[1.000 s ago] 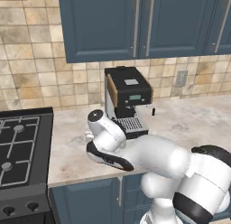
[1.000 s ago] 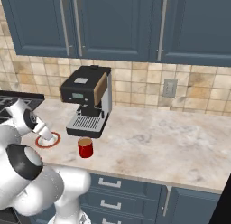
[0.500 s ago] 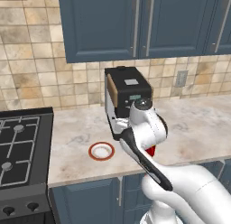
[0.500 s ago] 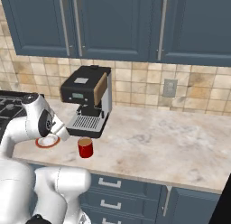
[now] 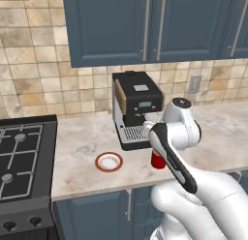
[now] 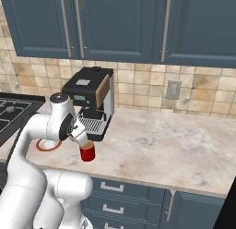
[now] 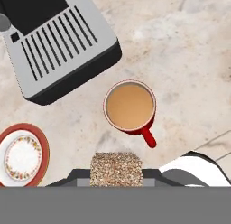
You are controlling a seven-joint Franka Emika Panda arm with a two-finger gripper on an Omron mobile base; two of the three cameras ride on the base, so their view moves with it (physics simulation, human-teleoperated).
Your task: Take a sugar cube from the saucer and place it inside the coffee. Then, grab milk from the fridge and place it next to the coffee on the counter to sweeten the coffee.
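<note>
Illumination is even and diffuse throughout, with no glare. Rendered edges are slightly soft (low resolution). In the hand view, a faint shadow lies on the counter [image 7: 189,51] beside the coffee [image 7: 130,105]; the sugar cube [image 7: 116,169] appears coarse-grained.

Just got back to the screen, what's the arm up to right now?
The gripper is shut on the sugar cube, holding it above the counter near the coffee. The saucer sits bare beside the coffee machine. The cube isn't in the mug yet.
</note>
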